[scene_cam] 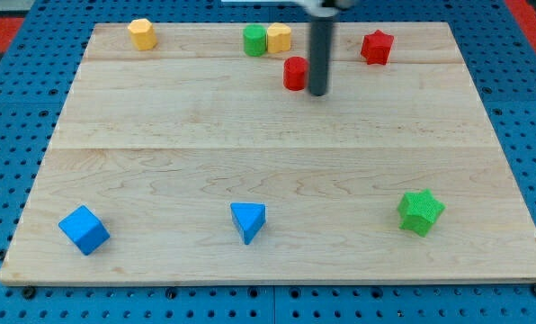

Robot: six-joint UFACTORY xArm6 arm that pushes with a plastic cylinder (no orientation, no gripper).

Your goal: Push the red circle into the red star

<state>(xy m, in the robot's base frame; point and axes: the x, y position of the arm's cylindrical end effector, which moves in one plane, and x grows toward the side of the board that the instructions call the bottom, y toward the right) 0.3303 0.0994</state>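
The red circle (pixel 295 74) sits on the wooden board (pixel 277 153) near the view's top, a little right of centre. The red star (pixel 377 47) lies to its upper right, apart from it. My tip (pixel 317 93) rests on the board just right of the red circle and slightly below it, close to or touching its right side. The rod rises out of the view's top.
A green circle (pixel 254 40) and a yellow block (pixel 279 38) touch each other just above-left of the red circle. A yellow hexagon-like block (pixel 142 33) is top left. A blue cube (pixel 84 229), a blue triangle (pixel 248 220) and a green star (pixel 420 212) lie along the bottom.
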